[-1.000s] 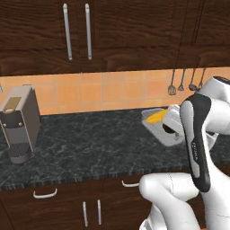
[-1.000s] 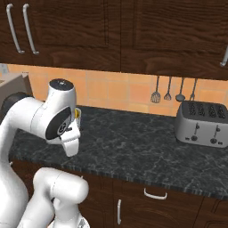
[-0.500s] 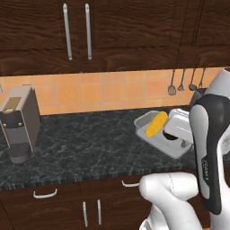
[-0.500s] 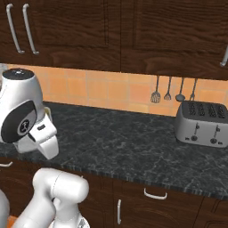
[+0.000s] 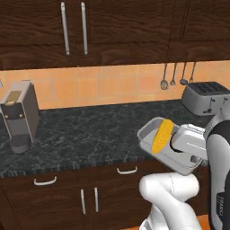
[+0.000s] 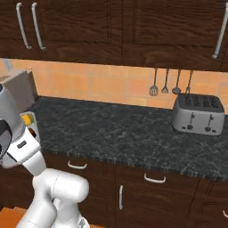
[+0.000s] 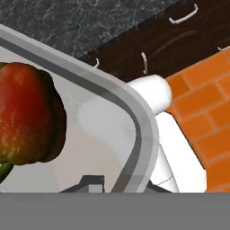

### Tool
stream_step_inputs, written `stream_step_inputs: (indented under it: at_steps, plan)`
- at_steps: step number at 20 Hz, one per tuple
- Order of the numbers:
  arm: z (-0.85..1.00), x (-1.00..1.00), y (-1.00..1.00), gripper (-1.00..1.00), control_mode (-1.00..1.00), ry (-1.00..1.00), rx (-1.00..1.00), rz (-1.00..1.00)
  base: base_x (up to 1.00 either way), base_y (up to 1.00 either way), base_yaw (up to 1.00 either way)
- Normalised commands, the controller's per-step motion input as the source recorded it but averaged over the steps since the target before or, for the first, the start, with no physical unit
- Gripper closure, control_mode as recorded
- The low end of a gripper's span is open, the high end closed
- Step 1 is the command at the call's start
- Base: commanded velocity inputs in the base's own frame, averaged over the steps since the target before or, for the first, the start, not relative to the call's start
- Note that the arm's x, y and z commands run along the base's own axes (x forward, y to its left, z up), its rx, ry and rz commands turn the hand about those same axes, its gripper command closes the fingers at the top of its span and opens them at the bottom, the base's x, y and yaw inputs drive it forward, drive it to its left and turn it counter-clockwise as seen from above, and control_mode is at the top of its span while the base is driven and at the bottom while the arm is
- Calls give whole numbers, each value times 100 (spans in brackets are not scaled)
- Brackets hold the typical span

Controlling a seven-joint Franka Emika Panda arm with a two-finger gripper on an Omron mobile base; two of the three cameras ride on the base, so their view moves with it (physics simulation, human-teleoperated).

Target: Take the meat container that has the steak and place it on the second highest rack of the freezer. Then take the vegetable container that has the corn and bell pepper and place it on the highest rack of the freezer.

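The gripper (image 5: pixel 191 155) has the vegetable container (image 5: pixel 148 143) by one end wall, its fingers closed on the rim, and carries it in the air in front of the lower cabinets (image 5: pixel 85 193), off the dark counter (image 5: pixel 90 130). The corn (image 5: pixel 161 135) lies crosswise in it, one tip poking over the edge; up close, the bell pepper (image 7: pixel 27 119) sits loose against the tray floor (red going green underneath). It looks a light, stiff, thin-walled tray with smooth sides, so an end grip leaves the far end hanging and the load free to roll. I'd keep it level and move gently. A toaster (image 5: pixel 204 96) and coffee machine (image 5: pixel 20 114) stand further back.
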Motion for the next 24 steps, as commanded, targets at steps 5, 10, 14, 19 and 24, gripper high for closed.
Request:
stream_step_inputs:
  at_steps: [5,10,14,19,24]
  plan:
    - [0,0,0,100,100,0,0,0,-58,0,-70]
    - [0,0,0,100,100,0,0,0,-4,0,-93]
    - [0,0,0,100,100,0,0,0,0,0,-93]
    - [0,0,0,100,100,0,0,0,0,0,-94]
    - [0,0,0,100,100,0,0,0,0,-10,-89]
